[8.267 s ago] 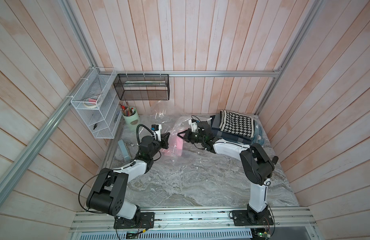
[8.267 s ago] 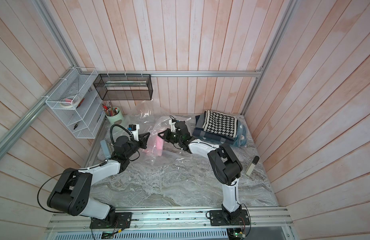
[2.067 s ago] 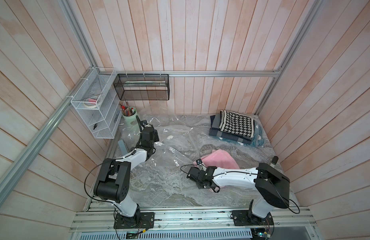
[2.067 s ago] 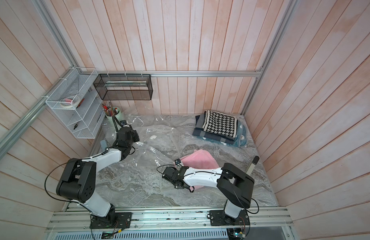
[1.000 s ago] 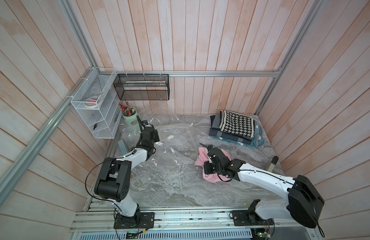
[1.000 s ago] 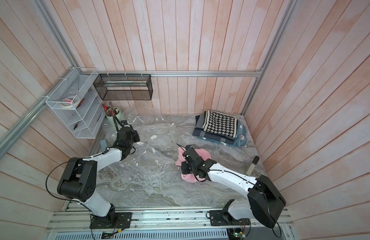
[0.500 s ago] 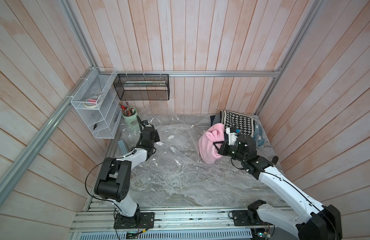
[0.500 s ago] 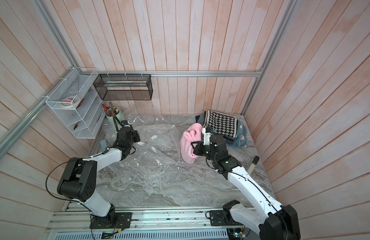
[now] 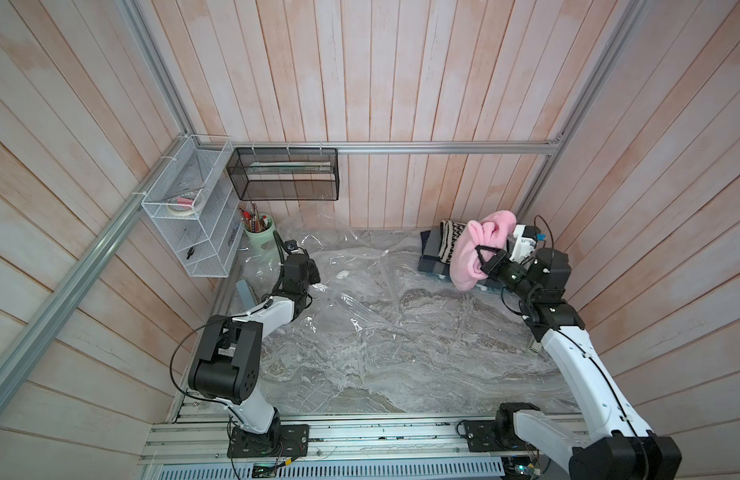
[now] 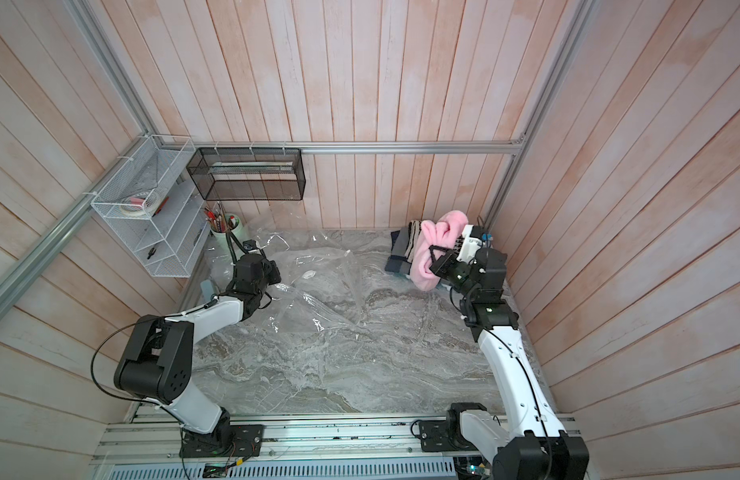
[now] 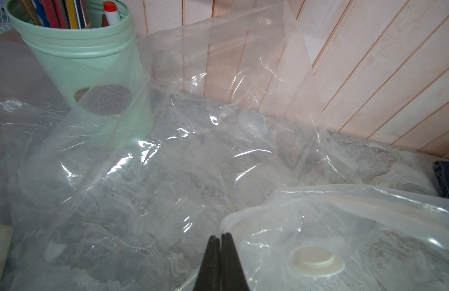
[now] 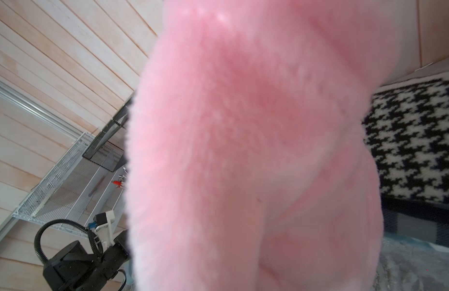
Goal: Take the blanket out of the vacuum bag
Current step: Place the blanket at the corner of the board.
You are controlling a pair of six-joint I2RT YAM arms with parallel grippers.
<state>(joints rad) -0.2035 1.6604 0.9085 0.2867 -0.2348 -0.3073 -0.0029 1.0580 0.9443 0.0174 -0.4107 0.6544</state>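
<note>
Now right fingers [image 9: 492, 266] are closed on the pink blanket [image 9: 472, 249], which hangs bunched from them over the houndstooth stack [image 9: 447, 245] in the far right corner, well apart from the bag [image 9: 351, 291]. Left fingers [image 11: 210, 262] are pinched shut on the bag's edge, with the round valve [image 11: 316, 259] just beside them. Bag lies crumpled across the far left of the grey marbled worktop [image 9: 401, 365], one flap up against the plank wall by the green cup [image 11: 92, 70].
</note>
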